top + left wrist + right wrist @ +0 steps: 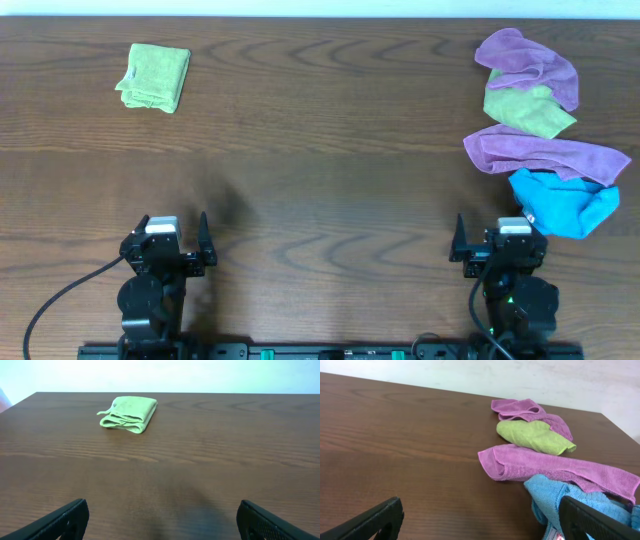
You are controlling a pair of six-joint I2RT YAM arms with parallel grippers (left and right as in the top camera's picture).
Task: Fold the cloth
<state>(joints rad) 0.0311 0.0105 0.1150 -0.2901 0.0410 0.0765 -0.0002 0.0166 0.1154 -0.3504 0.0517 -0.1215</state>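
While cloth (153,77) lies folded far back left, left gripper (173,228), right gripper (496,232) sit with jaws wide apart, empty.

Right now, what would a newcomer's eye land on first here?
The bright heap on the right of the table: a purple cloth, an olive-green cloth, a second purple cloth and a blue cloth nearest the right arm. Alone at the far left lies the lime-green cloth, folded into a small bundle. The left arm's fingers and the right arm's fingers stand open and empty at the near edge.
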